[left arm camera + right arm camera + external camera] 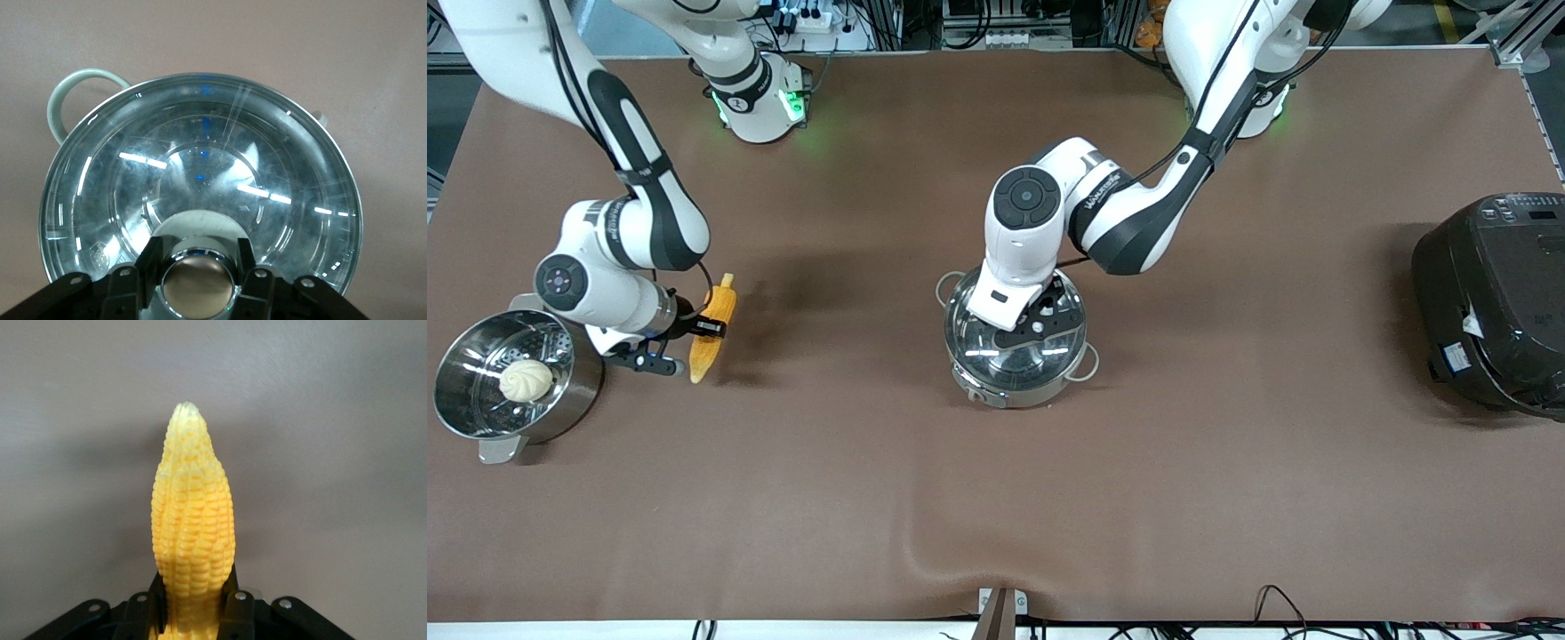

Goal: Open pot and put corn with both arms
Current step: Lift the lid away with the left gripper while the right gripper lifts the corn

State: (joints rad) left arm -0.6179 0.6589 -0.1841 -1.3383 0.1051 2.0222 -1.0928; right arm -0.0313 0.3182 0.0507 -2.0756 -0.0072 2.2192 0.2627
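The steel pot [1021,384] stands mid-table with its glass lid [1009,348] on it. My left gripper [1040,320] is over the lid and hides the knob in the front view. In the left wrist view the left gripper [198,275] is closing on the copper-coloured knob [198,285] above the glass lid [200,153], with one wire loop handle [72,90] showing past the rim. My right gripper [701,327] is shut on the corn [724,300], held low over the table beside the steamer pot. In the right wrist view the corn [192,513] sticks out from the right gripper [197,608].
A steel steamer pot [461,391] with a white bun [527,380] in it stands at the right arm's end of the table. A big black rice cooker [1494,302] stands at the left arm's end. Brown cloth covers the table.
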